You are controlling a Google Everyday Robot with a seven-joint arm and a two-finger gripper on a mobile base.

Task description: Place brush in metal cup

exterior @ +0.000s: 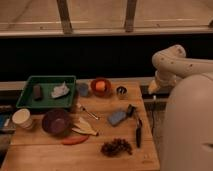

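Wooden surface [100, 155] with the robot's white arm at the right of the frame. The gripper [152, 89] hangs past the surface's right edge, level with the metal cup [121, 91]; whether it is spread or pressed together cannot be told. The brush [137, 131] lies flat at lower right, head toward a blue sponge [117, 118], well apart from the metal cup, which stands upright right of 1 orange bowl [100, 86]. 1 green tray [30, 103] sits at left.

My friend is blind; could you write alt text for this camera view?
A white robot arm holds its gripper just beyond a wooden table, off its right edge. A black brush lies near that edge; a metal cup stands at the back, right of a green tray.
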